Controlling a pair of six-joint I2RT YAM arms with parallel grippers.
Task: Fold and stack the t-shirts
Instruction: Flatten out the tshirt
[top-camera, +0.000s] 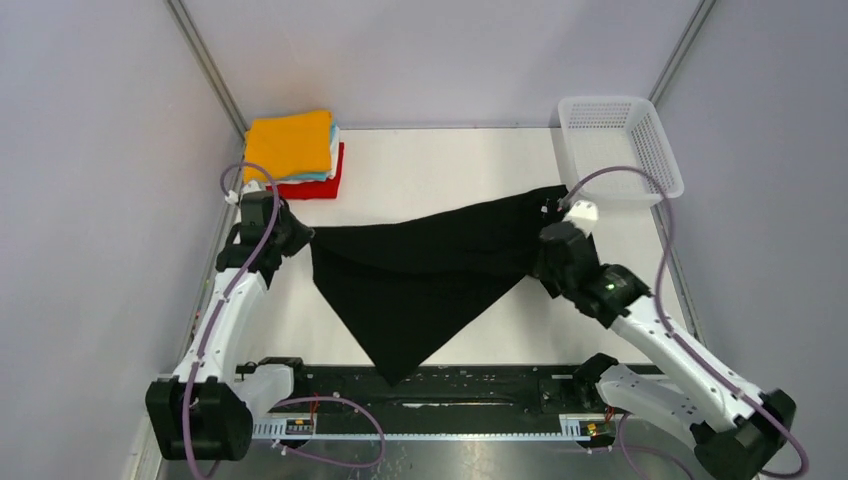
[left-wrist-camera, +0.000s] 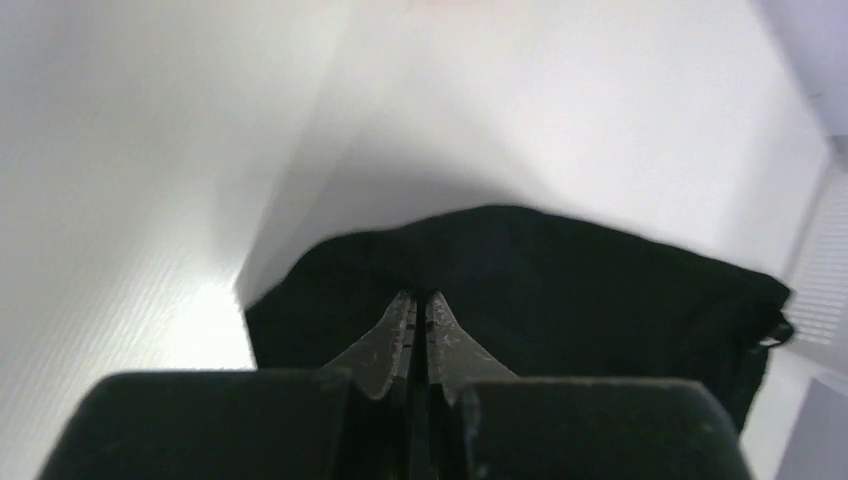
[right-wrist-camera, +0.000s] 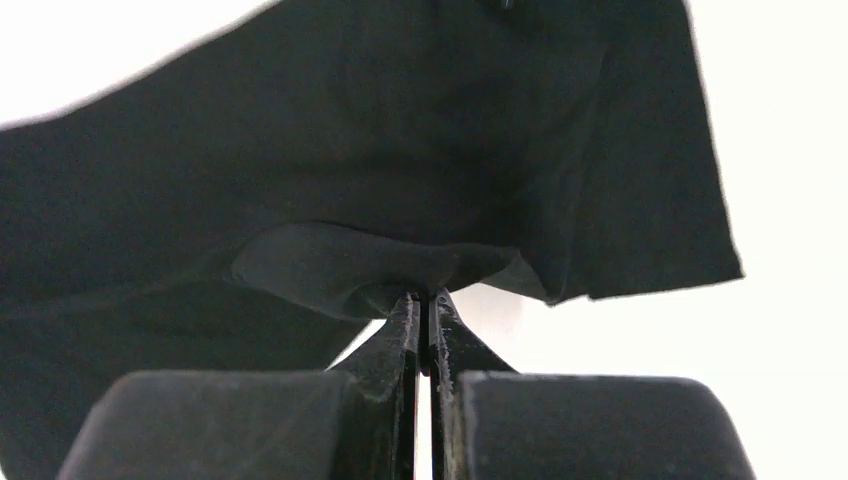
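Note:
The large black t-shirt (top-camera: 420, 275) hangs stretched between both grippers above the white table, its lower part drooping to a point near the front edge. My left gripper (top-camera: 300, 240) is shut on its left end; the left wrist view shows closed fingers (left-wrist-camera: 385, 345) pinching black cloth (left-wrist-camera: 560, 280). My right gripper (top-camera: 548, 250) is shut on its right end; the right wrist view shows closed fingers (right-wrist-camera: 400, 345) gripping a fold of the shirt (right-wrist-camera: 350, 180). A stack of folded shirts (top-camera: 293, 150), orange on top, then white, light blue and red, sits at the back left.
A white mesh basket (top-camera: 618, 145) stands at the back right corner of the table (top-camera: 440, 165). Grey walls enclose the table on the left, back and right. A black rail (top-camera: 430, 385) runs along the front edge between the arm bases.

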